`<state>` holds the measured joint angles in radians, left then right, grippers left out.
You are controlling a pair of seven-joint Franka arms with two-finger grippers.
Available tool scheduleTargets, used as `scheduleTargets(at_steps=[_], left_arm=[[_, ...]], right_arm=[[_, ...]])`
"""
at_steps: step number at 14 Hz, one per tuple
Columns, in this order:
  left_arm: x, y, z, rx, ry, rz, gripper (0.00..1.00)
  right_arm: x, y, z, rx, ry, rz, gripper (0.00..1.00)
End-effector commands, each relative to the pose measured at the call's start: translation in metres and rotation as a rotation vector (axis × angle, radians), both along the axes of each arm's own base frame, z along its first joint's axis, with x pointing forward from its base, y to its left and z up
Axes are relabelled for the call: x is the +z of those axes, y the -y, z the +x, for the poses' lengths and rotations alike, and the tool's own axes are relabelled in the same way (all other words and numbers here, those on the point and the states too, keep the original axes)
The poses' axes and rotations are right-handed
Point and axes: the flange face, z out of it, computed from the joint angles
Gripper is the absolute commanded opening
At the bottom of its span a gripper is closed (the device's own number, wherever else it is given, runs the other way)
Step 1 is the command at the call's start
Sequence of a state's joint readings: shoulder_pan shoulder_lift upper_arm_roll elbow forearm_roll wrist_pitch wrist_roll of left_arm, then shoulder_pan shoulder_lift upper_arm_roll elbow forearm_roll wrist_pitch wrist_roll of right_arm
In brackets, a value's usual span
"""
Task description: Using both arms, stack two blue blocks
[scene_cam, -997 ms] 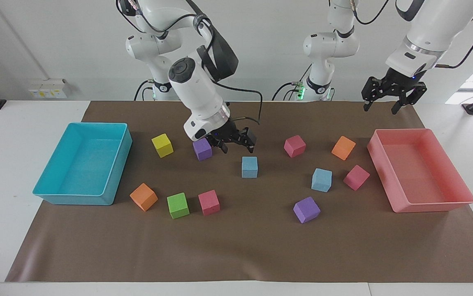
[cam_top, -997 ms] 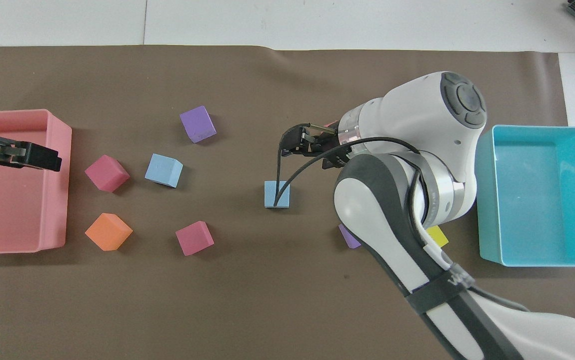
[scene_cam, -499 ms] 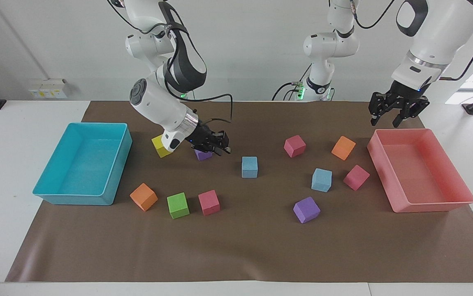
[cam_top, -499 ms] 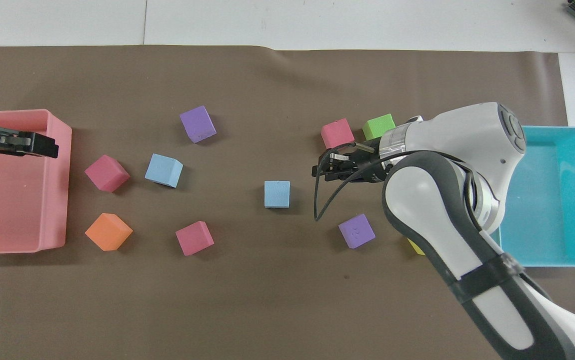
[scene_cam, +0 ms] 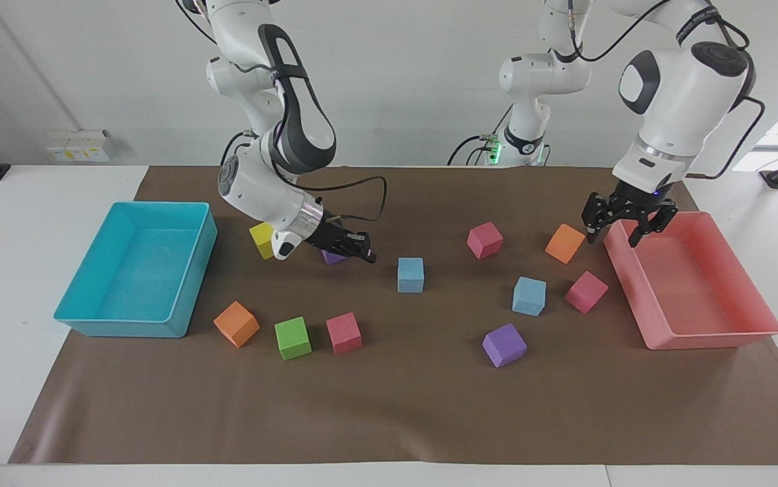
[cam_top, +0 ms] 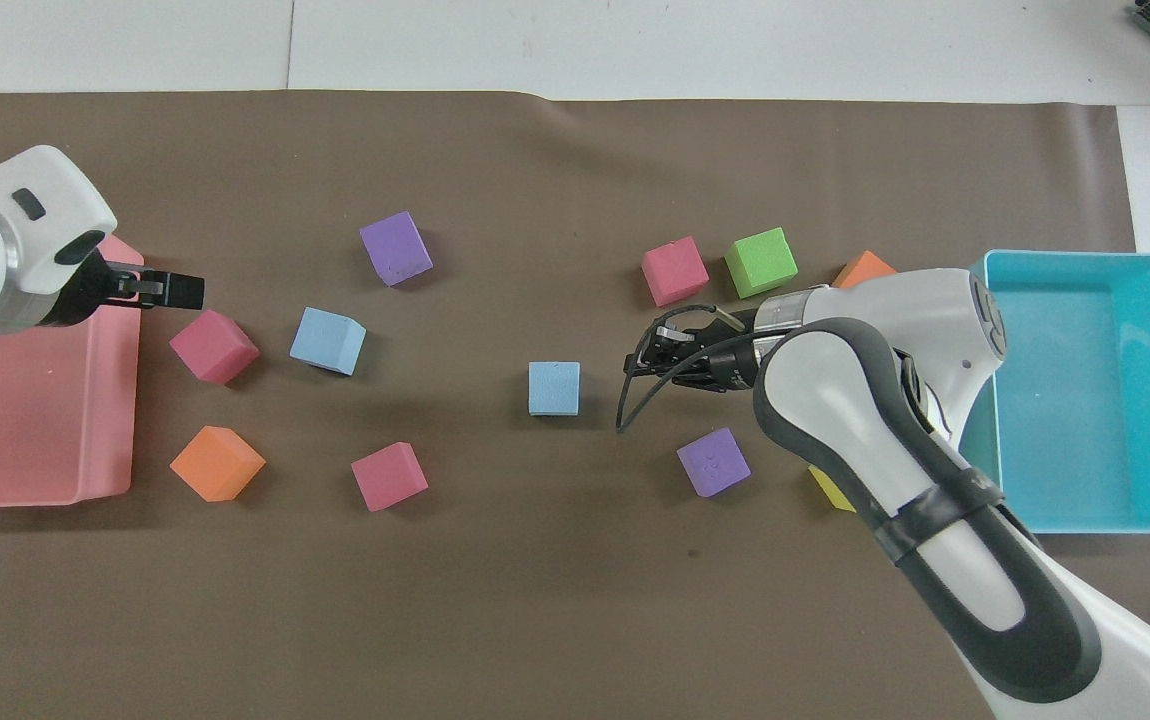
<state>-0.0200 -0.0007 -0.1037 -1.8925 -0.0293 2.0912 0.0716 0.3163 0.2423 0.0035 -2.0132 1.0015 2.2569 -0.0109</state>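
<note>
Two light-blue blocks sit apart on the brown mat: one at the middle [scene_cam: 410, 274] [cam_top: 554, 388], the other [scene_cam: 529, 296] [cam_top: 327, 340] toward the left arm's end. My right gripper [scene_cam: 365, 256] [cam_top: 632, 362] is open and empty, low over the mat. It slants down, pointing at the middle blue block from the right arm's end, a short gap away. My left gripper [scene_cam: 611, 235] [cam_top: 190, 291] is open and empty. It hangs fingers down over the pink tray's rim [scene_cam: 707, 335], beside a pink cube [scene_cam: 565, 243].
A turquoise tray [scene_cam: 118, 328] stands at the right arm's end. Several coloured cubes lie around: purple [scene_cam: 504, 345], pink [scene_cam: 586, 291] next to the second blue block, pink [scene_cam: 484, 240], green [scene_cam: 293, 337], yellow [scene_cam: 262, 240]. Another purple cube [scene_cam: 331, 258] sits partly hidden under my right wrist.
My right gripper has dropped low and tilted at a slant, now pointing at the middle blue block. My left gripper has come down and moved inward to the pink tray's rim. No cube has moved.
</note>
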Motion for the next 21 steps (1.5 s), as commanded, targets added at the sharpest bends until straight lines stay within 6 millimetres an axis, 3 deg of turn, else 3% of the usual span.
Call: scheduleTargets(at_steps=[1,2,4,5,7,8,9,11,21], left_arm=[[-0.027,0.017,-0.007,-0.035,0.027,0.001,0.81],[-0.035,0.022,-0.005,-0.043,0.023,0.000,0.81],[-0.069,0.044,0.000,-0.069,0.003,-0.004,0.82],[-0.090,0.057,0.003,-0.089,-0.007,-0.005,0.84],[-0.112,0.075,0.006,-0.121,-0.011,-0.006,0.89],[-0.121,0.079,0.008,-0.134,-0.009,0.000,0.90],[-0.129,0.081,0.012,-0.137,0.014,-0.005,0.98],[-0.143,0.080,0.017,-0.141,0.026,-0.001,1.00],[-0.167,0.073,0.002,-0.146,-0.017,0.020,1.00]], right_arm=[[-0.024,0.003,-0.010,0.033,0.027,0.019,0.00],[-0.035,0.005,-0.017,0.059,0.029,0.012,0.00],[-0.048,0.007,-0.027,0.049,0.029,0.051,0.00],[-0.048,0.008,-0.027,0.041,0.034,0.065,0.00],[-0.048,0.010,-0.026,0.029,0.044,0.059,0.00],[-0.054,0.012,-0.027,0.019,0.056,0.037,0.00],[-0.064,0.012,-0.028,0.044,0.069,0.033,0.00],[-0.066,0.009,-0.028,0.042,0.081,0.050,0.00],[-0.065,0.013,-0.018,0.013,0.090,0.062,0.00]])
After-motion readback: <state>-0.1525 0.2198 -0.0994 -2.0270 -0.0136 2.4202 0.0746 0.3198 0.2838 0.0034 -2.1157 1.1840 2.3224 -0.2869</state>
